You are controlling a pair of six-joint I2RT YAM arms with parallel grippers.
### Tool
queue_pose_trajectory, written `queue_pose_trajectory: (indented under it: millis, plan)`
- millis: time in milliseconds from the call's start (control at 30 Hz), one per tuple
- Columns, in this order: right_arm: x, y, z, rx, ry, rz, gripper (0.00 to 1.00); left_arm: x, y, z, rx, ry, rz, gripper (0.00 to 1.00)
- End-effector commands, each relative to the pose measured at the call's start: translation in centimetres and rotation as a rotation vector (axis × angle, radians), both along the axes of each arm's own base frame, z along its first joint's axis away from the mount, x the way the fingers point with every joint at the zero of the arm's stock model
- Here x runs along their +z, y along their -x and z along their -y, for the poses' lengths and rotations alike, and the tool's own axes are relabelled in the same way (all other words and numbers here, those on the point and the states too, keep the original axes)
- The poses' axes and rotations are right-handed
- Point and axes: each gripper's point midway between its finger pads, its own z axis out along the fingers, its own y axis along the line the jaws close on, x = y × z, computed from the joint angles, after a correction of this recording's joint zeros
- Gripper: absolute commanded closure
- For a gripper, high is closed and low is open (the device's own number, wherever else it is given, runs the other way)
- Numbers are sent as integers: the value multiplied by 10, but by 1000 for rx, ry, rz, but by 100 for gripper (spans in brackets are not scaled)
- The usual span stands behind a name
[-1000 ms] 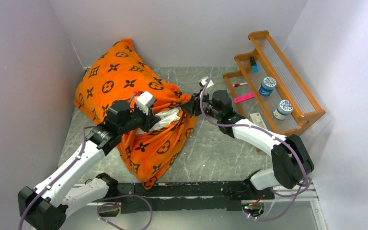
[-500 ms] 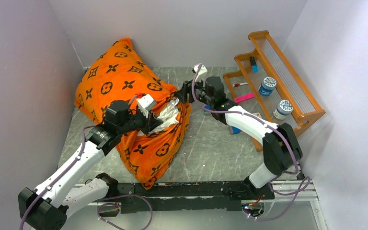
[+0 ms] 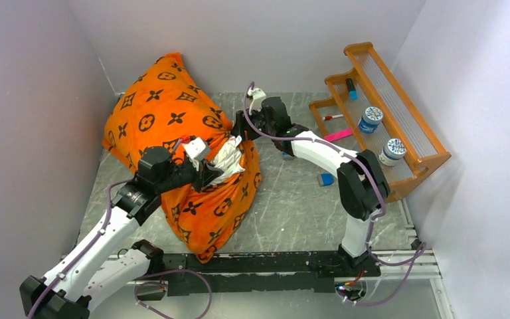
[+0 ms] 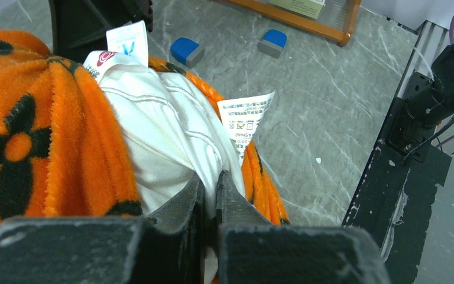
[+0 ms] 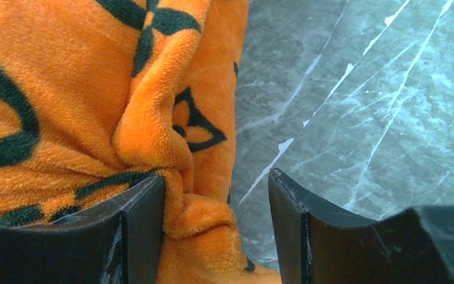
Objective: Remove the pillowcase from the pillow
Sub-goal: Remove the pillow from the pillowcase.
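Stripping step: pillowcase (image 3: 166,113) covers most of the pillow (image 3: 231,158), lying at ten o'clock on the tabletop (image 3: 292,199), with a white corner bared toward four o'clock. Left fingers (image 4: 229,192) clamp that corner; right fingers (image 5: 145,204) stand apart around an orange fold. Next, I judge: close, then drag the cover toward eleven o'clock

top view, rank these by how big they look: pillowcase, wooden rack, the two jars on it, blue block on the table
1. pillowcase
2. wooden rack
3. far jar and near jar, look alike
4. blue block
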Motion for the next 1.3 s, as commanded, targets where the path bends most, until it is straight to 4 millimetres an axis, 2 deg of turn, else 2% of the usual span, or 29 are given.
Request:
queue_pose_trajectory:
  millis: [0,100,233,433,567,667,867,1033,1167,1267]
  plan:
    - [-48,-27,30,-134,151,-40,38,26,56,15,-266,94,34,95]
    - [-42,-18,24,-69,129,-29,36,29,51,12,-231,96,62,95]
    - [-12,-2,28,-36,78,43,30,35,33,11,-138,111,51,95]
    - [29,22,56,-74,81,149,22,55,-16,7,64,86,19,95]
    - [39,35,82,-132,130,188,20,61,-56,1,228,58,-8,95]
    - [49,49,99,-150,158,218,18,63,-72,6,259,60,-24,95]
    - [77,94,117,-73,160,287,12,65,-105,17,307,29,-63,95]
    - [96,134,104,85,135,367,11,64,-125,33,295,17,-98,95]
    - [104,160,82,203,133,410,11,55,-135,35,306,-14,-110,95]
    - [109,183,61,310,126,474,11,44,-135,37,293,-27,-127,95]
